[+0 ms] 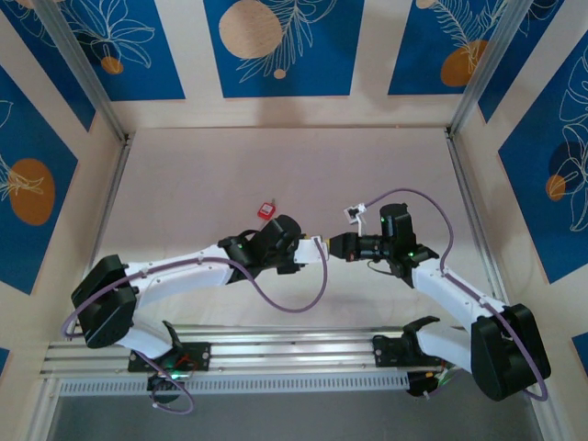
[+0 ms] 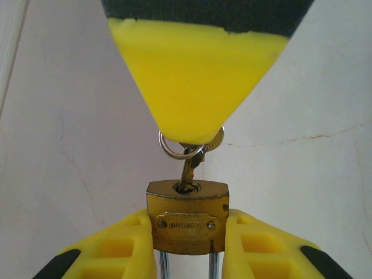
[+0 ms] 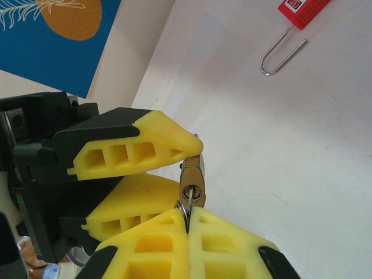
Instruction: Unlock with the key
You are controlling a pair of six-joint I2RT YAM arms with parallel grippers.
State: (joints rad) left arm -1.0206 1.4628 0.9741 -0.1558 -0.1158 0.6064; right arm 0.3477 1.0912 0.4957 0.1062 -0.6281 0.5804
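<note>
A brass padlock [image 2: 187, 224] is clamped by its sides in my left gripper [image 2: 187, 235], keyhole end facing away and its two steel shackle legs running back between the fingers. A small key [image 2: 189, 168] on a split ring [image 2: 172, 149] sits in the keyhole. My right gripper [image 3: 188, 225] is shut on the key's head, and its yellow fingers [image 2: 192, 81] come down from above in the left wrist view. In the right wrist view the padlock [image 3: 193, 181] shows end-on between the left fingers [image 3: 133, 148]. From the top, both grippers [image 1: 317, 250] [image 1: 336, 246] meet tip to tip at mid-table.
A red padlock [image 1: 266, 209] with a long thin shackle [image 3: 283, 53] lies on the table just beyond the left gripper. A small white mount holds the purple cable at the right wrist. Panelled walls [image 1: 285, 46] enclose the pale table [image 1: 276, 165] on three sides.
</note>
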